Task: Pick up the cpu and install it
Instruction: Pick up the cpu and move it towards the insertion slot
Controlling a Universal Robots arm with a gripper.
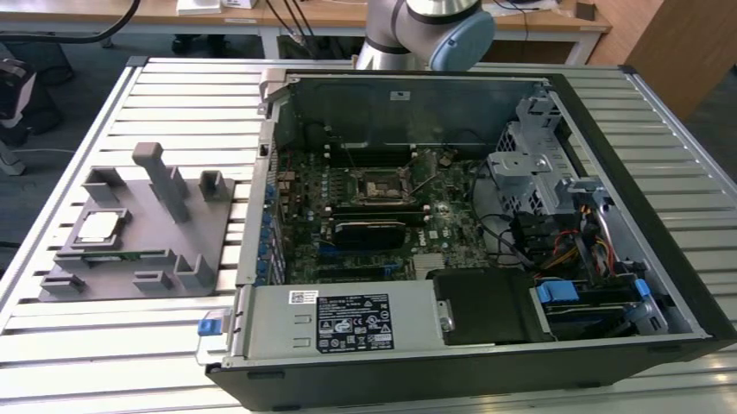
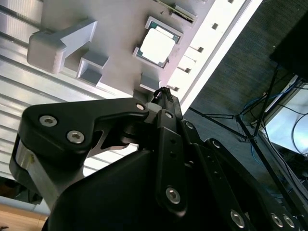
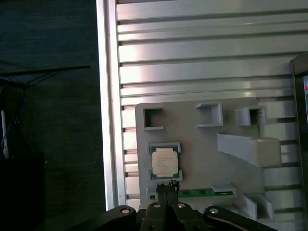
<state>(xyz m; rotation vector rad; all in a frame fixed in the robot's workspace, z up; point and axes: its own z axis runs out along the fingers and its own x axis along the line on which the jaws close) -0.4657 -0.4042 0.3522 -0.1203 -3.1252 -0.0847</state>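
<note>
Closest to the wrist cameras, the black hand (image 3: 167, 185) has its two fingers pressed together at the tips, with nothing between them. It hangs clear above a grey fixture plate (image 3: 202, 149), pointing down at it and touching nothing.

On that plate the cpu (image 3: 164, 161) lies flat in a shallow square nest, its silvery top plate facing up and its green rim showing around it. In both wrist views it appears just past the fingertips. Just beside the cpu's nest, a thin green memory stick (image 3: 202, 193) lies in a long slot across the plate. Several open-sided grey pockets and one tall post (image 3: 248, 148) rise from the rest of the plate.

Under the plate runs a worktop (image 1: 185, 95) of ribbed aluminium slats. In the exterior view the plate sits toward the exterior view's left, with the cpu near its outer edge. An open computer case (image 1: 403, 103) fills the exterior view's right, well apart from the cpu.

At the case's near end sits a silver power supply (image 1: 345, 319). Beyond it lies the green motherboard (image 1: 302, 233), with a square black-framed socket (image 1: 378, 186) near its middle. Farthest back, the arm (image 1: 420, 30) rises behind the case, silver with a pale blue cap on its joint.
</note>
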